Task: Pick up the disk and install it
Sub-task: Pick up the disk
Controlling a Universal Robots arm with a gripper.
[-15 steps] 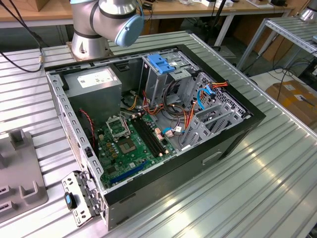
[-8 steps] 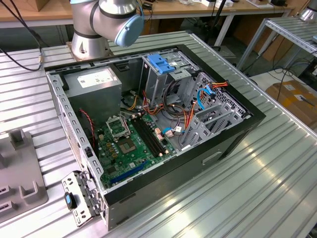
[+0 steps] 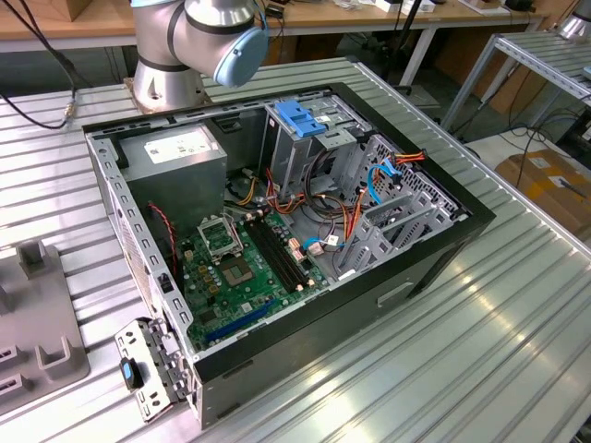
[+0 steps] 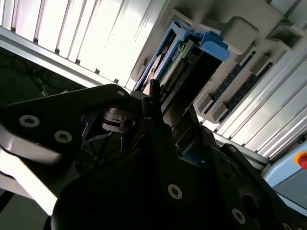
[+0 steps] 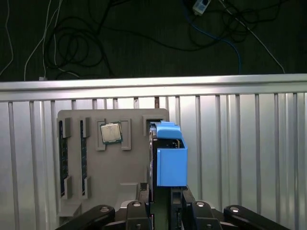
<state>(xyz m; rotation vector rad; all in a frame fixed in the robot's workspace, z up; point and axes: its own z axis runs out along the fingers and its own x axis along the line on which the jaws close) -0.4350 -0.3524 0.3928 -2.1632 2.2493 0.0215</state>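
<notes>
Blue-framed, the disk point(image 5: 171, 163) stands on edge in the grey fixture point(image 5: 110, 172), the gripper point(image 5: 162, 199) straddling it, hold impossible to tell; a skewed lift could jam it there.

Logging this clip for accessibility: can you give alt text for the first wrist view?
The disk, in its light-blue frame, stands on edge at the edge of a grey holder tray, close in front of the gripper. The tray, on a ribbed metal table, also carries a processor chip.
</notes>
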